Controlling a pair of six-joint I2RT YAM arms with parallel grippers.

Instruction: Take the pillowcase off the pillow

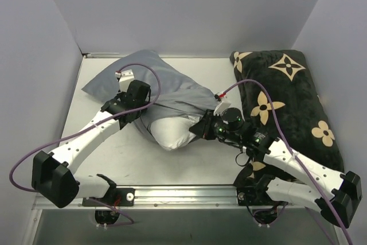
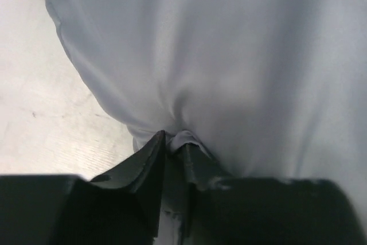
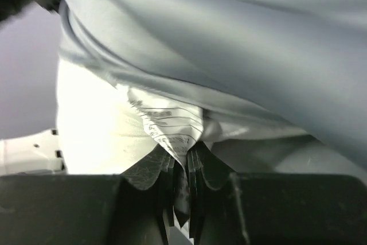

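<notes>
While the table [image 1: 189, 162] has a black flowered cushion [image 1: 292, 96] hogging its right side, the pillowcase [image 1: 166, 84] sits bunched up mid-table with one corner poking toward the back wall. It covers most of the pillow [image 1: 169, 131], only the white near end sticks out bare. My left gripper [image 2: 175, 142] is clamped on a fold of pillowcase, and my right gripper [image 3: 183, 152] is pinched tight on the pillow's printed label [image 3: 166, 121].
</notes>
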